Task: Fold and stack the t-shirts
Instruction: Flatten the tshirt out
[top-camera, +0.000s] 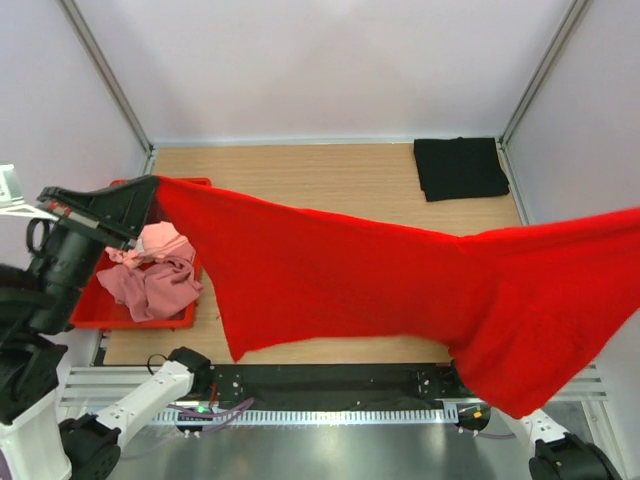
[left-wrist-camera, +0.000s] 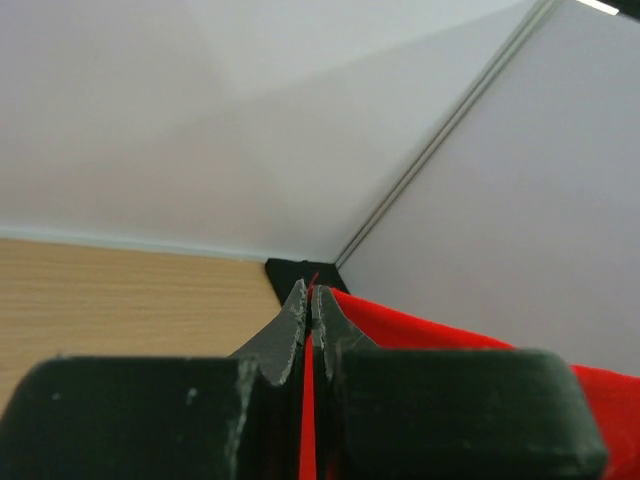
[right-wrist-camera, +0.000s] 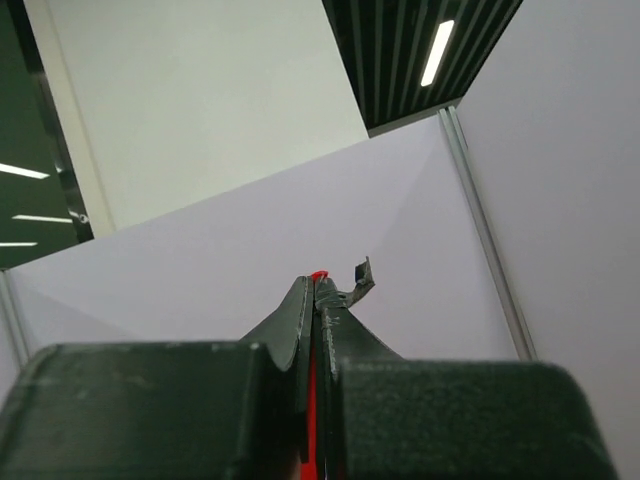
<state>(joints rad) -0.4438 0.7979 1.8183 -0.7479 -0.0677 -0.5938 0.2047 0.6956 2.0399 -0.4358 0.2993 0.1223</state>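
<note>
A bright red t-shirt (top-camera: 350, 275) hangs stretched in the air across the table between my two grippers. My left gripper (top-camera: 150, 190) is shut on its left corner, above the red crate; red cloth shows between its fingers in the left wrist view (left-wrist-camera: 310, 300). My right gripper is outside the top view at the right edge; in the right wrist view (right-wrist-camera: 315, 285) it is shut on a sliver of red cloth and points up at the wall. A folded black t-shirt (top-camera: 460, 168) lies at the far right of the table. Pink and dusty rose t-shirts (top-camera: 150, 270) lie crumpled in the crate.
The red plastic crate (top-camera: 125, 318) stands at the table's left edge. White walls with metal posts enclose the wooden table (top-camera: 300, 170). The arm bases and a metal rail (top-camera: 330, 410) run along the near edge.
</note>
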